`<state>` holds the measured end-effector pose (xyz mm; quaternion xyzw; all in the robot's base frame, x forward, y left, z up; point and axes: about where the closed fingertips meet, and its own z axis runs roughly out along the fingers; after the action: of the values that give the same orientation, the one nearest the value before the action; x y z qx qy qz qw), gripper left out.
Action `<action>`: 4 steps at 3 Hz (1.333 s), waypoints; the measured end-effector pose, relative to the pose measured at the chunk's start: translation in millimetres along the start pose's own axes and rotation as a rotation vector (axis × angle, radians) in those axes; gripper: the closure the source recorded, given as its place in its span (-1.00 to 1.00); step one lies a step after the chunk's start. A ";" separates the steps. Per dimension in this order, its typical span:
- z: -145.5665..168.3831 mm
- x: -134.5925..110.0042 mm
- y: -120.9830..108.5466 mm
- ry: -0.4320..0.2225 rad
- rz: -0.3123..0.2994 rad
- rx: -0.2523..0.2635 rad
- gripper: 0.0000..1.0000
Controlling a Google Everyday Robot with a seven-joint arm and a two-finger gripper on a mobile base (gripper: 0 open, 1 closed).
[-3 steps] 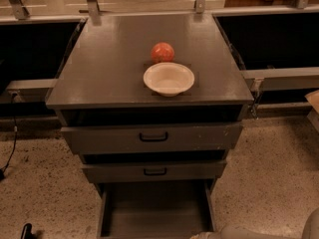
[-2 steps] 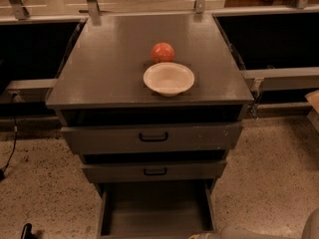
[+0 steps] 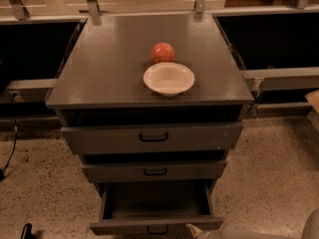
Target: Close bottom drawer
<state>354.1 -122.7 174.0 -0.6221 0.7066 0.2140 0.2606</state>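
Bottom drawer (image 3: 155, 205) pulled well out at the foot of the cabinet (image 3: 104, 73), bare floor (image 3: 45, 183) on both sides. Gripper (image 3: 195, 230) low at the drawer's front edge, just right of the handle (image 3: 157, 229); open or closed, cannot tell. Drawer further in than a second ago. On top, bowl (image 3: 169, 77), red ball (image 3: 163, 52) just behind.

Lighting: dim, warm. Overhead light is falling on the bench (image 3: 109, 68), giving its top a faint sheen. Shadow is pooling inside the bottom drawer (image 3: 154, 203). The pale gripper (image 3: 196, 230) is catching light at the lower edge, by the drawer front.
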 end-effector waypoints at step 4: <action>31.2 8.2 -51.0 -0.063 -0.060 0.085 0.77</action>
<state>407.0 -116.3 145.7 -0.6243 0.6876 0.1955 0.3150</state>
